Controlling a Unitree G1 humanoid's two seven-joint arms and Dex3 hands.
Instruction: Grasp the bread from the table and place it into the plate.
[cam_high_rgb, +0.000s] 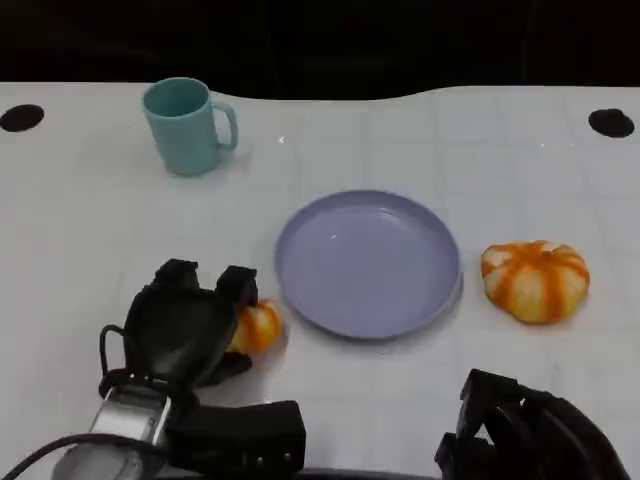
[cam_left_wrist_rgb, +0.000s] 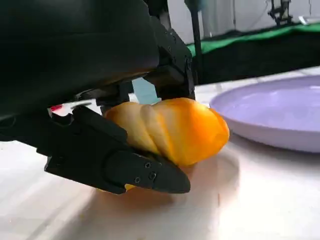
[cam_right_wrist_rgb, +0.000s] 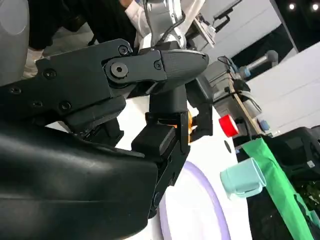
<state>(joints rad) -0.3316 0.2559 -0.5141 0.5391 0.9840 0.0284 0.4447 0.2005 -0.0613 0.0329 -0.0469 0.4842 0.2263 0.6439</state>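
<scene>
1 small orange ridged bread roll (cam_left_wrist_rgb: 175, 129), on the white table (cam_high_rgb: 90, 230) beside the lavender round plate (cam_high_rgb: 368, 262), is clamped by the left hand (cam_high_rgb: 190, 325), and could slip from its shallow hold.

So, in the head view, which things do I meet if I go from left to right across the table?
Teal mug → left hand → small bread that it grips → purple plate → larger orange bread.
</scene>
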